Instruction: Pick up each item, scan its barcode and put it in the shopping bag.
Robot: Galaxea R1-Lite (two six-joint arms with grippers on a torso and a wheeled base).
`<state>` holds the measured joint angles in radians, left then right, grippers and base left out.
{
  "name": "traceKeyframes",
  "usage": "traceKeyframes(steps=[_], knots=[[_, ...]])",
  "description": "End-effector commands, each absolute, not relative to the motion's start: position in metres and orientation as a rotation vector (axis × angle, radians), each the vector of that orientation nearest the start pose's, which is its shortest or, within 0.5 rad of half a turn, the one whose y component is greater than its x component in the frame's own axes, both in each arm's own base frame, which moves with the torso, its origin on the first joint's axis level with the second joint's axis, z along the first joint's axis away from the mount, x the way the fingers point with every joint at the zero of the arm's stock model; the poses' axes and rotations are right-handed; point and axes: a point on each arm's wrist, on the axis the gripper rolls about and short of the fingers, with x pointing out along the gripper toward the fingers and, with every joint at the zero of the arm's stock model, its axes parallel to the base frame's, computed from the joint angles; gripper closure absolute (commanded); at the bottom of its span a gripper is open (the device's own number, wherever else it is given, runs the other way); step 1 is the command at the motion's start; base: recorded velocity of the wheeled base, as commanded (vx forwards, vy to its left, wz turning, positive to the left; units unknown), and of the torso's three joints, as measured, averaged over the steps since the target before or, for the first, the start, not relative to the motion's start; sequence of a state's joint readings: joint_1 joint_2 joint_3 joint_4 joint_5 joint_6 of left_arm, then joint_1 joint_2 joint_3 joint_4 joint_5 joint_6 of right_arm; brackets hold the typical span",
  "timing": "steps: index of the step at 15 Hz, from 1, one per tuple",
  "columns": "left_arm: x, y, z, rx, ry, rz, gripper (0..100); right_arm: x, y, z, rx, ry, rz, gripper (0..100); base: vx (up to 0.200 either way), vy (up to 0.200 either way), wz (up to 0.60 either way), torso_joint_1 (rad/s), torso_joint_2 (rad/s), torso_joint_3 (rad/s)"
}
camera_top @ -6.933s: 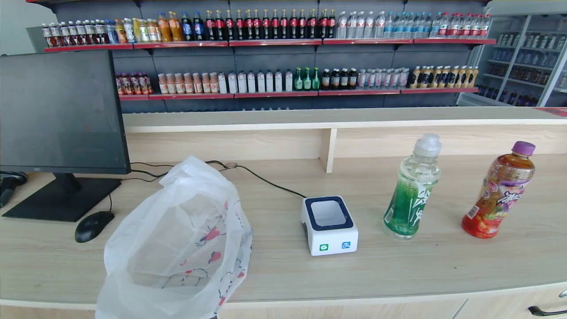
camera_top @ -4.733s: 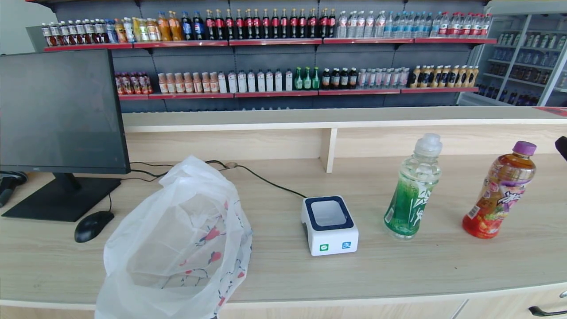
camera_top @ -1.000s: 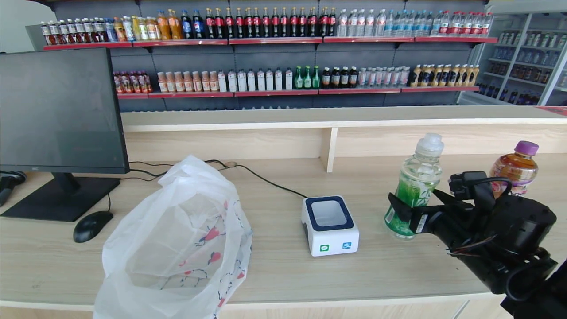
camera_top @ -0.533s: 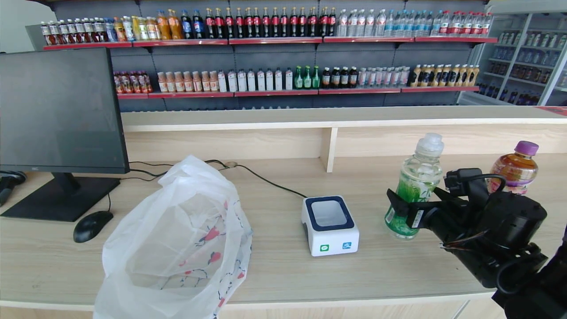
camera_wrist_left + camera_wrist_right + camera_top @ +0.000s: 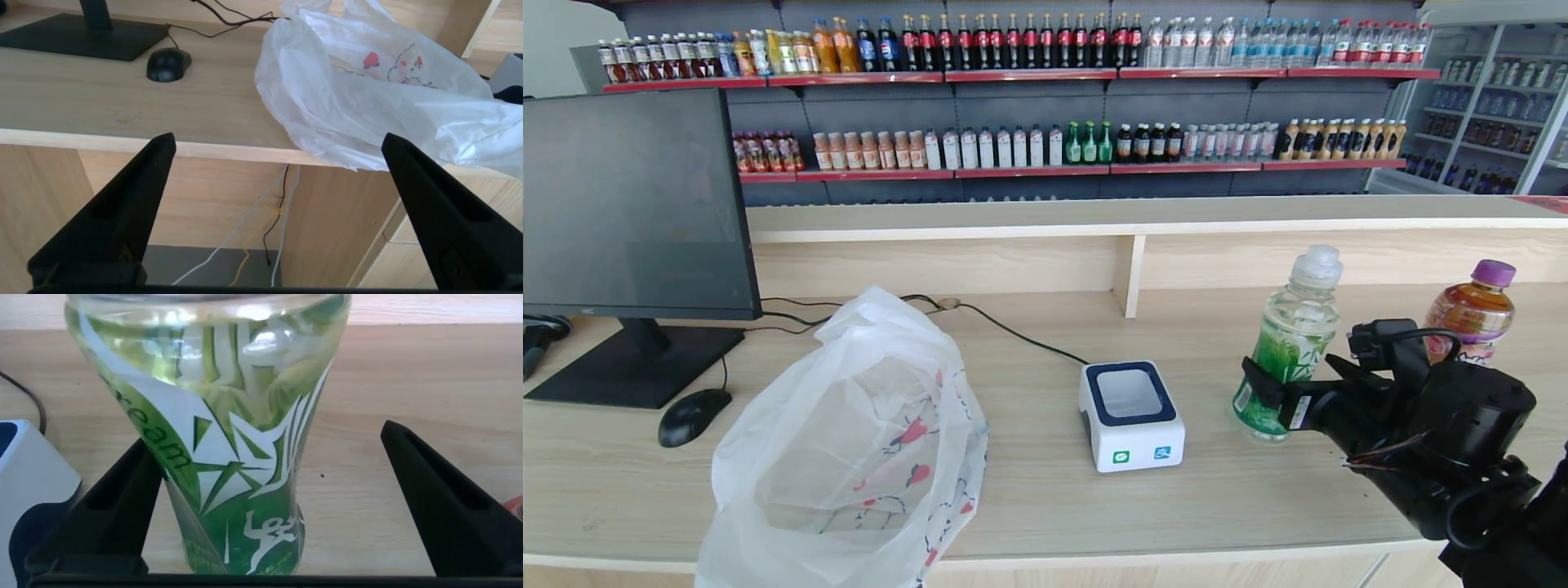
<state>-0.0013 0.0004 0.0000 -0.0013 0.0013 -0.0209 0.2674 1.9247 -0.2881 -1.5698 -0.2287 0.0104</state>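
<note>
Now the right gripper (image 5: pixel 1286 371) stands open around the green bottle (image 5: pixel 1294 322); an off-centre closing could knock it over sideways.

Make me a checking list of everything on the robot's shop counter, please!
Surface: pale wooden counter, no spills seen.
Job's things: green bottle and purple-capped bottle upright at right; scanner in the middle; shopping bag open at left.
Clutter: monitor and mouse, far left.
Grippers: right gripper open, fingers either side of green bottle; left gripper open, in front of the counter, facing the shopping bag.
Cables: black cable from scanner toward monitor; wires hang under counter.
Surroundings: shelves of drinks behind.
</note>
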Motion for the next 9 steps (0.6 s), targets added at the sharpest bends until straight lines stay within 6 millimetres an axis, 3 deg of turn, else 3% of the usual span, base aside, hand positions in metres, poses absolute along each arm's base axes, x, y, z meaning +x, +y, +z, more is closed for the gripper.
traceKeyframes(steps=[1,9], knots=[[-0.023,0.000,0.076,-0.021,-0.002,0.000,0,0.258,0.059,0.098,-0.002,0.061,0.015,0,0.000,0.000,0.00,0.000,0.00,0.000],[-0.023,0.000,0.076,-0.021,-0.002,0.000,0,0.244,0.053,0.101,-0.002,0.066,0.004,0,0.000,0.000,0.00,0.000,0.00,0.000]])
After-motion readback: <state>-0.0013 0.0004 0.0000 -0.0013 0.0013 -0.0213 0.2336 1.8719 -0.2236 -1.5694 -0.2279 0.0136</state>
